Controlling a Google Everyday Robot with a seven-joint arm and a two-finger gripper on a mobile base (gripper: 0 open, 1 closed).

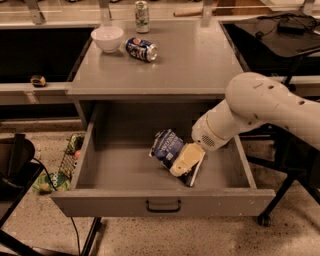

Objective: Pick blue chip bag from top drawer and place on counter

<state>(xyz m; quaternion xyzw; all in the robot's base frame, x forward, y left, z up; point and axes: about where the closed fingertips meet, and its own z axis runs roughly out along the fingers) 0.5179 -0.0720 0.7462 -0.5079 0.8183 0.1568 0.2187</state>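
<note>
The blue chip bag (pixel 167 146) lies crinkled on the floor of the open top drawer (pixel 162 196), a little right of its middle. My gripper (pixel 186 161), tan-coloured at the end of the white arm (pixel 250 107), reaches in from the right and sits low over the bag's right half, covering part of it. The counter (pixel 195 60) is the grey top just behind and above the drawer. The drawer's dark pull handle (pixel 163 206) faces the front.
On the counter's back left stand a white bowl (pixel 107 38), a blue soda can (pixel 141 49) on its side and an upright can (pixel 142 10). A dark chair (pixel 15 165) stands at the left, and dark furniture legs (pixel 280 190) at the right.
</note>
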